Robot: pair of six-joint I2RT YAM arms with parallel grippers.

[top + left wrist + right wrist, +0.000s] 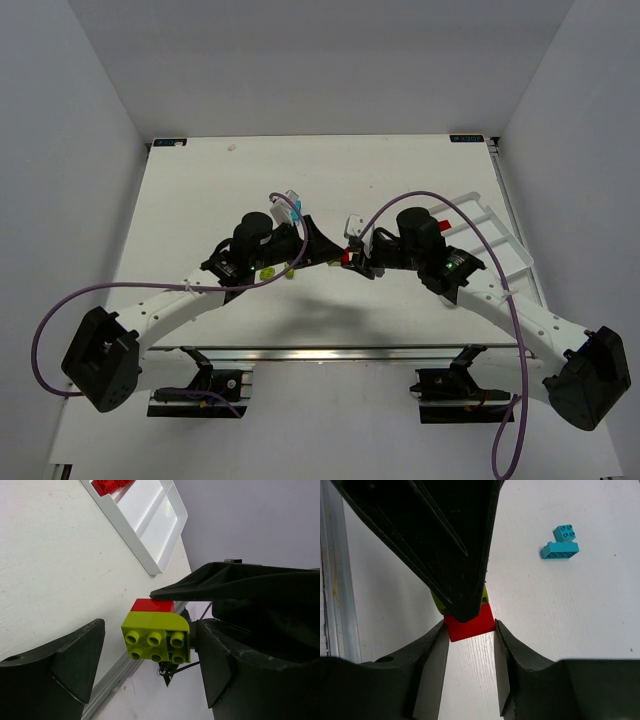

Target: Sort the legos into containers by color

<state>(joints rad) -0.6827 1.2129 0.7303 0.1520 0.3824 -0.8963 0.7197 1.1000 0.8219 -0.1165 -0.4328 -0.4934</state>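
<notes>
Off to the side of the tray (152, 569), the right gripper (470, 628) pinches the red brick (470, 622), and the left gripper (150, 630), wide open around the lime brick (156, 640) stuck to it, should squeeze only the lime and pull straight off.

Even, diffuse light is coming from overhead in the top view, rendering the worktop (200, 180) bright white, with soft grey shadows spreading across the middle of the frame. In the wrist views the black fingers (75, 665) are filling the lower edges as dark, slightly soft masses (they are very close to the lens), while the lime brick (157, 637) and the red brick (470, 622) are showing sharp, the lime studs catching a faint sheen.
</notes>
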